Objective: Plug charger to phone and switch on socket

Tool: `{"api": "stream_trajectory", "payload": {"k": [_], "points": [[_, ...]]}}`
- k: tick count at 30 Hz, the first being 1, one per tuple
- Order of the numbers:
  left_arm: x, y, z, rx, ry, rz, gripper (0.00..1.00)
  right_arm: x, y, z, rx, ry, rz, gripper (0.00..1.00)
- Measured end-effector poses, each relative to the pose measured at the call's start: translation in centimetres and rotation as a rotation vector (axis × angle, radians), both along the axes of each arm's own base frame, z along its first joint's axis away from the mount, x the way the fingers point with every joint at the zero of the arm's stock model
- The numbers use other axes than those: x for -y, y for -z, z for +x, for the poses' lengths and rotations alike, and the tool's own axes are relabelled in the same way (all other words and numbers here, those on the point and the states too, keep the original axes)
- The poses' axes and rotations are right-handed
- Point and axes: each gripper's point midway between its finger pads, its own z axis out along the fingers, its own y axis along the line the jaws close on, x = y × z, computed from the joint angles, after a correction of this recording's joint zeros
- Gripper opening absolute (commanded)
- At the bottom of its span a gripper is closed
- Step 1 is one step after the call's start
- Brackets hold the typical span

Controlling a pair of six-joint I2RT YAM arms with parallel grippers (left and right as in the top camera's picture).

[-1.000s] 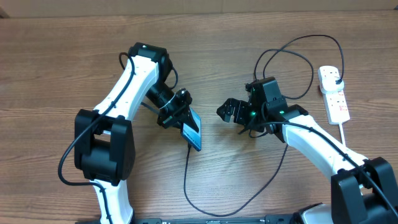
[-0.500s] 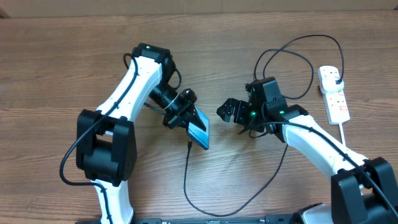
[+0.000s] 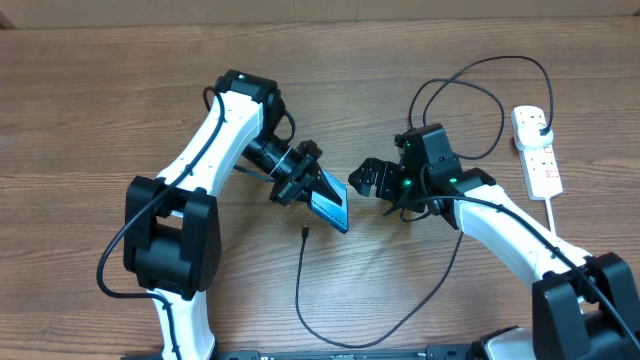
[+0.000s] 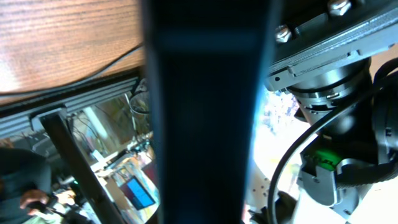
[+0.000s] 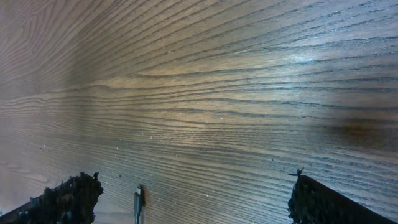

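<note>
the left claw (image 3: 312, 188) pinches the phone (image 3: 331, 209) tilted off the counter (image 3: 100, 100), seemingly offering its port to the spread, empty right claw (image 3: 362, 180) just beside it, with the charger tip (image 3: 304, 232) lying loose near both claws.

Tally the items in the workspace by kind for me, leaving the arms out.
phone: 1
charger cable: 1
power strip: 1
Total: 3
</note>
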Motion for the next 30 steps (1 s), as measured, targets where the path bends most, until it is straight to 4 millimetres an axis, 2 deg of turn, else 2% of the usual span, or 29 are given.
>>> {"api": "stream_trajectory", "payload": {"k": [10,30], "points": [[0.08,-0.10,0.03,-0.092,-0.052,0.050,0.04,0.00,0.00,0.01,0.000,0.000,0.000,1.00],[0.07,-0.10,0.03,-0.100,-0.057,0.055,0.04,-0.02,-0.01,0.00,0.001,-0.001,0.000,1.00]]}}
